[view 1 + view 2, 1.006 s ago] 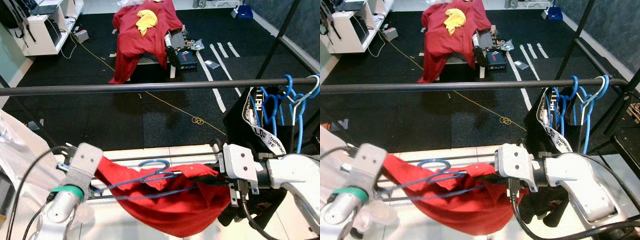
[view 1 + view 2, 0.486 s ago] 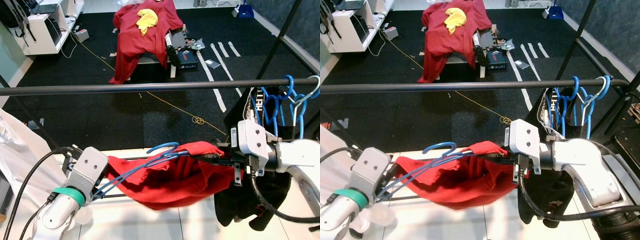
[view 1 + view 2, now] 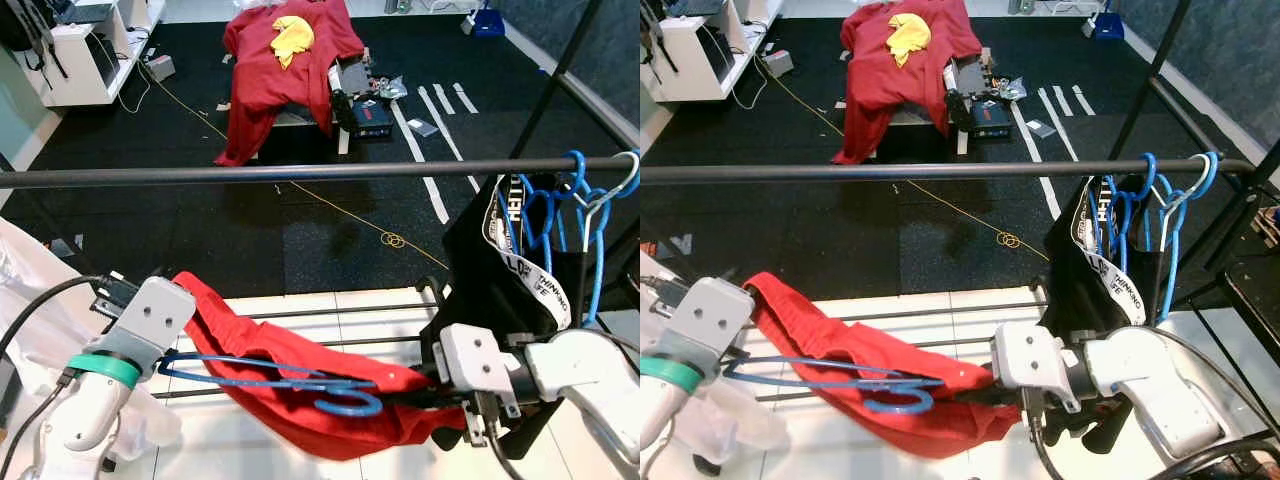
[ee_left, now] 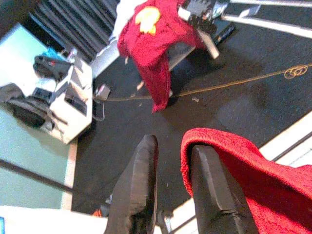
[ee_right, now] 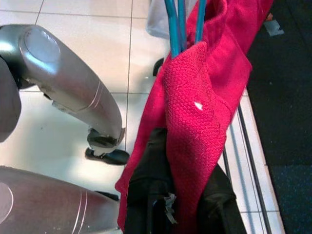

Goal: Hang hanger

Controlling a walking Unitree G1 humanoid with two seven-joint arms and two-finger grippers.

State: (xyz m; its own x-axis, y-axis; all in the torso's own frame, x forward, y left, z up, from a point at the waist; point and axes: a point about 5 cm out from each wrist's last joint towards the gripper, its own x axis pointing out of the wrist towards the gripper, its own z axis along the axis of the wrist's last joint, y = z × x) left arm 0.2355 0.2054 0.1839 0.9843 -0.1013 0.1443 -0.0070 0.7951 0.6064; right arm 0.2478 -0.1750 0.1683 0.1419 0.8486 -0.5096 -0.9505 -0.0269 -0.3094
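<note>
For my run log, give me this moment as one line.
left gripper: open at red garment | right gripper: shut on red garment | blue hanger: hook down, below rail | unhung

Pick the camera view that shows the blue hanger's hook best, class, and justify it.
The left eye view: the blue hanger lies across the red garment, its hook pointing down. The right eye view matches. The right wrist view catches its blue wires; the left wrist view shows red cloth.
</note>
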